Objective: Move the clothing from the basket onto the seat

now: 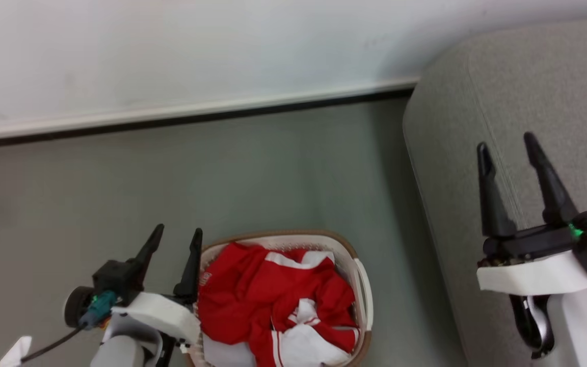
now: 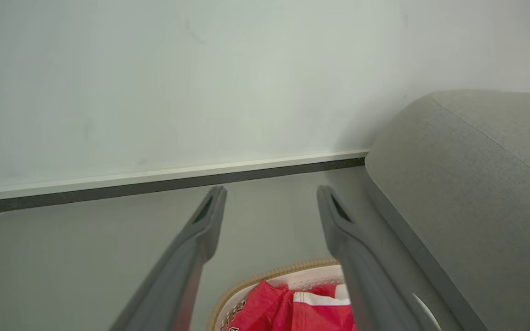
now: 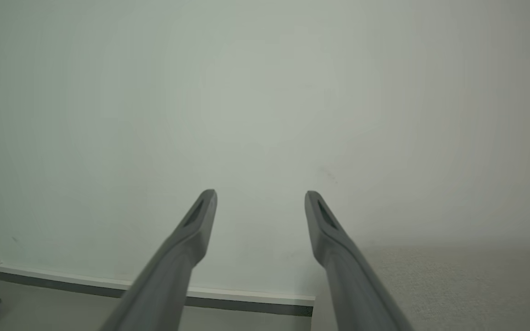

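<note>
Left pincer (image 1: pixel 179 229) and right pincer (image 1: pixel 506 142) are held apart, empty; clothing (image 1: pixel 252 285) at 6 o'clock hasn't been moved from basket (image 1: pixel 359 270) to sofa (image 1: pixel 528 76) yet.

No writing can be read on the red clothing (image 1: pixel 273 295) in the basket (image 1: pixel 362 275).

A small white print (image 1: pixel 205 279) sits on the clothing at its edge beside the basket's rim on the robot's left, too small and blurred in the head view to make out as letters or figures. In the left wrist view, that side of the clothing (image 2: pixel 292 312) carries a pale marking (image 2: pixel 236 327) at the bottom of the frame. It is cut off by the frame edge and equally unreadable. No text, label, brand, number or sign can be read anywhere else.
</note>
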{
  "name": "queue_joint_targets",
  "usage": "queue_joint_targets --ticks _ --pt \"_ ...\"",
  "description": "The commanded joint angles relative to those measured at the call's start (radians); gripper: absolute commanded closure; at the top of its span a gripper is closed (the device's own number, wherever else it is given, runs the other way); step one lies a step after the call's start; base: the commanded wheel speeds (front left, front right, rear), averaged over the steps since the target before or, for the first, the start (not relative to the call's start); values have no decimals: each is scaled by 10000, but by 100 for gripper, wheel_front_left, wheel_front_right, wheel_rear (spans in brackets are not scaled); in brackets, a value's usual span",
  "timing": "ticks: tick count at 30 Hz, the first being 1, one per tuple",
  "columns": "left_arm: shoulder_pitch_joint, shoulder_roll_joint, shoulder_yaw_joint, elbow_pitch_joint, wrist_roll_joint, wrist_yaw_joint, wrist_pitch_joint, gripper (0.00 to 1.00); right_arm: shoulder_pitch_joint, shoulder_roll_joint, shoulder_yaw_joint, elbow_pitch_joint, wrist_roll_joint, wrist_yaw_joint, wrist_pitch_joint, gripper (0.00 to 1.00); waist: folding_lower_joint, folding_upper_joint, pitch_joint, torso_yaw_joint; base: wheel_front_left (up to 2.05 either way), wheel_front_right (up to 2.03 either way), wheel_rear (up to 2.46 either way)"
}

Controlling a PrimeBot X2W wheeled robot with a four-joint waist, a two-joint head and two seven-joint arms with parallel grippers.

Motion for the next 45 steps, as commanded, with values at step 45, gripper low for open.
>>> queue_joint_targets --ticks 45 --pt "-6248 2309 -7561 7170 -4713 -17 3993 0 -2085 168 -206 -1956 1634 -21 6 0 -1 0 5175 -2759 0 0 0"
